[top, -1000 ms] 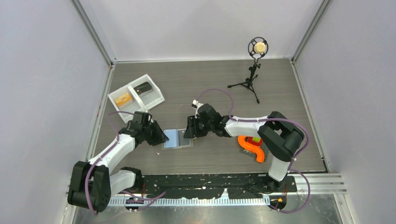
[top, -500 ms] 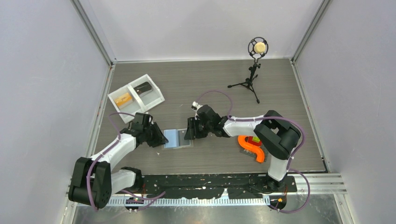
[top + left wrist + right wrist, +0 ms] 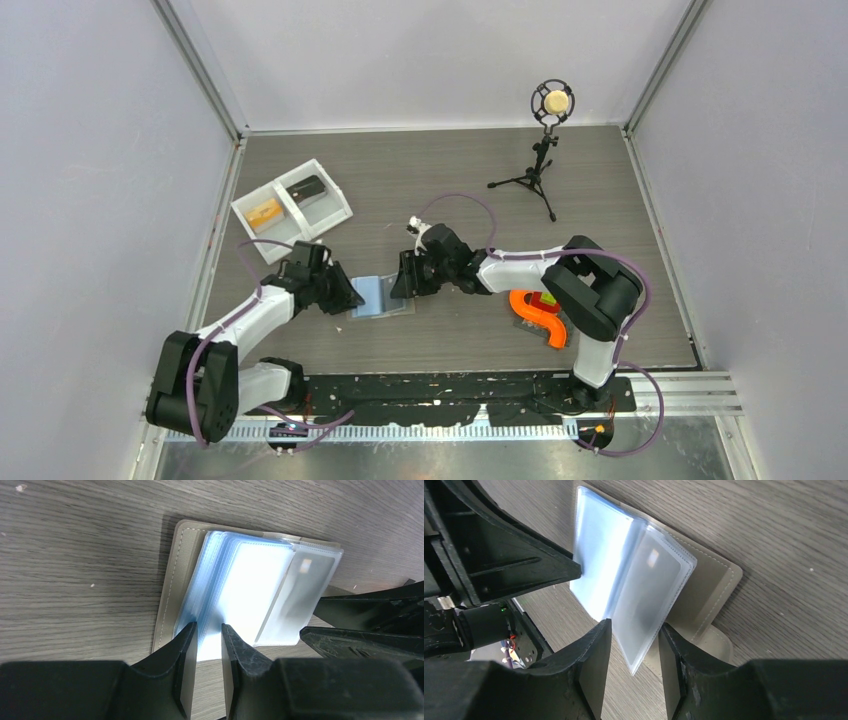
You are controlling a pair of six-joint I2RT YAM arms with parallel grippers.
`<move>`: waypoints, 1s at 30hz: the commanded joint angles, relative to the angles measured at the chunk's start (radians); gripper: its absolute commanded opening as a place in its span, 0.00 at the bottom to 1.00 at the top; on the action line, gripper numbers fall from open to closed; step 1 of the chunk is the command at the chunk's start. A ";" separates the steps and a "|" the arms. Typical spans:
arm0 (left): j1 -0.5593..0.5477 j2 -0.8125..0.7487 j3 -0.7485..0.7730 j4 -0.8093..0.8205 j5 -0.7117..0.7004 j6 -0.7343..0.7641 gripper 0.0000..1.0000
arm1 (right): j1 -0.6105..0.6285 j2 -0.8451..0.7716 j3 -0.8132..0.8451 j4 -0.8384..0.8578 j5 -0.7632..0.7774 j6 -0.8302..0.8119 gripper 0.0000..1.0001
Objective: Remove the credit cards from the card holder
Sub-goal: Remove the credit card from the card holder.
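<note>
Table (image 3: 600,200) biggest, both my arms reaching in toward its middle. White tray (image 3: 334,188) sat far-left, well apart from my fingers; orange card (image 3: 265,211) in one compartment, dark card (image 3: 305,187) in the other, so by my read both were already out.

Card holder (image 3: 380,297) lay open and flat between my two grippers, grey cover down, plastic pages up. Its long side ran across the table from one gripper to the other, the fold running near-to-far. Neither arm was nearer; both were on it, left from the left edge, right from the right.

Left gripper (image 3: 209,632): fingers almost pressed together, the edge of the blue sleeves (image 3: 215,580) beneath the narrow gap. Read as holding that stack down.

Right gripper (image 3: 634,645): fingers part-spread, one clear sleeve (image 3: 651,600) tilted up off the cover and passing between them. Couldn't tell whether the pads touched it.

Coming move, my guess: turn or check that raised page, which lay straight ahead of the right fingers.

Hard to make out: glare washed out the blue pages; the clear sleeve looked greyish with a small pale patch, so I couldn't tell whether a card sat inside. In the top view my grippers covered both ends of the holder.
</note>
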 commanded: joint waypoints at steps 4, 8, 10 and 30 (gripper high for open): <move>-0.018 0.017 -0.016 0.039 -0.006 -0.013 0.26 | 0.005 -0.017 -0.003 0.109 -0.053 0.007 0.45; -0.025 0.017 -0.018 0.044 -0.006 -0.018 0.26 | 0.005 -0.013 0.002 0.126 -0.070 0.014 0.44; -0.031 0.017 -0.018 0.047 -0.005 -0.023 0.26 | 0.005 -0.015 0.002 0.140 -0.082 0.020 0.43; -0.064 0.019 -0.040 0.105 0.042 -0.071 0.26 | 0.013 0.036 0.018 0.214 -0.118 0.064 0.26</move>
